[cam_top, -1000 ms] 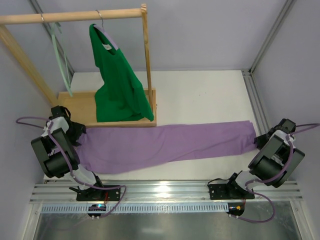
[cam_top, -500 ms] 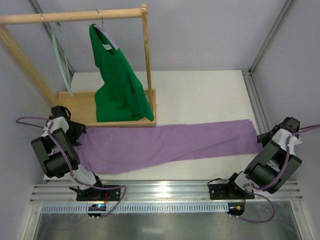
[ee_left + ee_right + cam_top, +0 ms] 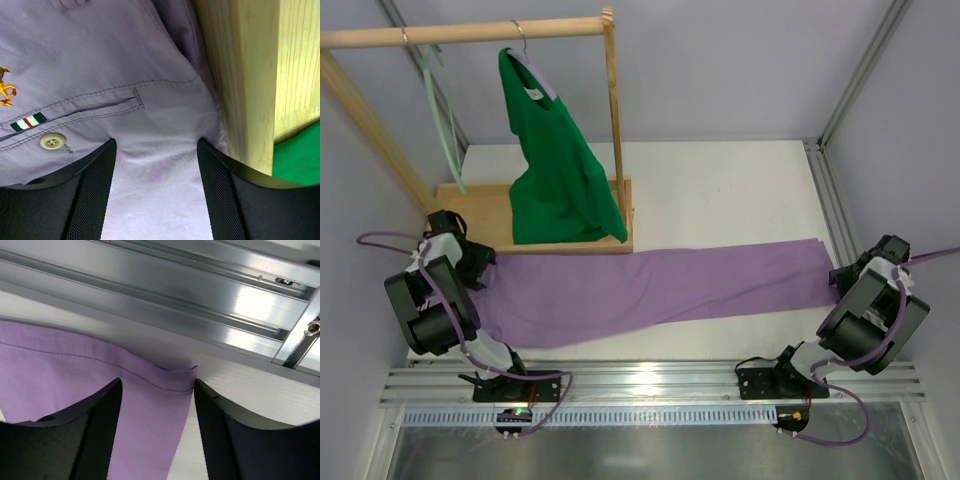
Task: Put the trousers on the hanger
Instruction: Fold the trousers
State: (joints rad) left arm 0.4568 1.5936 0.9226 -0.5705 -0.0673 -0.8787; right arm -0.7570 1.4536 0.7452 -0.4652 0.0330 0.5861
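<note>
I find the hanger (image 3: 440, 120) hung on the wooden rail (image 3: 470, 35). My left gripper (image 3: 156, 150): jaws spread over the seat of the trousers (image 3: 650, 290), beside the rack post (image 3: 240, 75). The garment lies flat across the table (image 3: 720, 190). My right gripper (image 3: 156, 385): spread astride the leg hem

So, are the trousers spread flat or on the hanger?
Spread flat: the trousers lie stretched across the table; the hanger hangs bare.
</note>
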